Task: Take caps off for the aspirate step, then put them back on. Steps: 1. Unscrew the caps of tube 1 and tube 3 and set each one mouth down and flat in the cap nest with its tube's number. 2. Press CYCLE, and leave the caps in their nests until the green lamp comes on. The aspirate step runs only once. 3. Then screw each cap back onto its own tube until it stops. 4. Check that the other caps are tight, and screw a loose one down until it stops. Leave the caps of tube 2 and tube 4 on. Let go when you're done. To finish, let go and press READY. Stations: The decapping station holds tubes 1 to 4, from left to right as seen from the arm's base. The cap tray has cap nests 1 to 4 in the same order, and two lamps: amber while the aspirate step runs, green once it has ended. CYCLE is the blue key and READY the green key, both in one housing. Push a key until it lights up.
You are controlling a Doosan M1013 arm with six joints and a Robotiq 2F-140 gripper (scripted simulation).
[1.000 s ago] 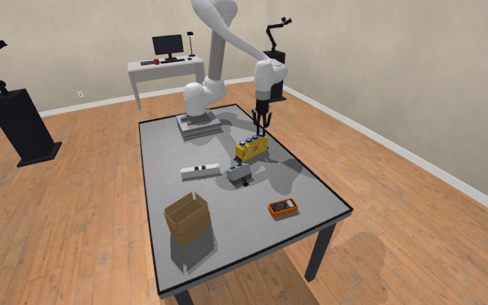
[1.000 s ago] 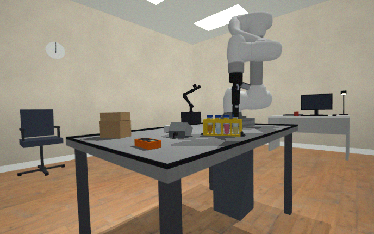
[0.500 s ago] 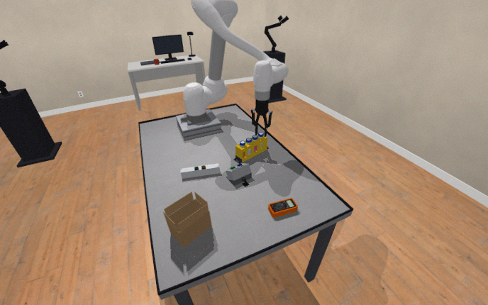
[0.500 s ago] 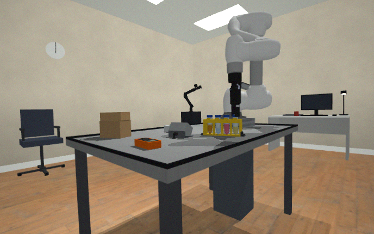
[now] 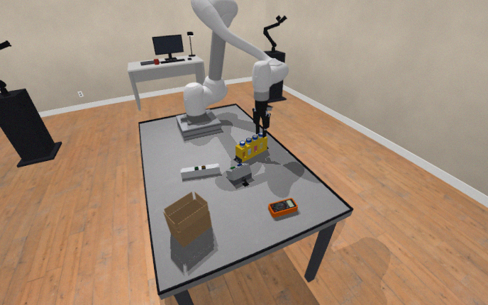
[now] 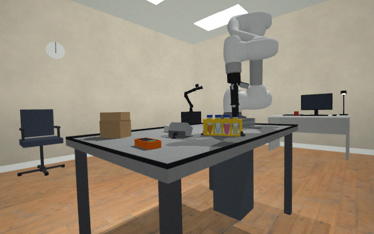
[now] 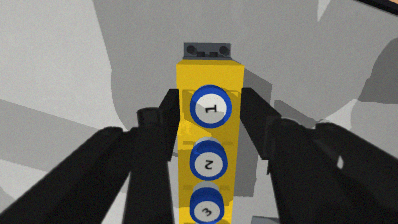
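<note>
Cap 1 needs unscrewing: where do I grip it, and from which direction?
Grip cap 1 on its round blue rim, coming straight down from above. The tube stands upright in the yellow rack, and the open gripper already straddles the cap, fingers on opposite sides.

Open cardboard box point(image 5: 187, 218); orange multimeter point(image 5: 282, 207); wall clock point(image 6: 55, 50)

Lab: tube rack point(image 6: 223, 127) on bench, multimeter point(image 5: 282, 207) (desk monitor point(image 6: 316, 102) behind).
</note>
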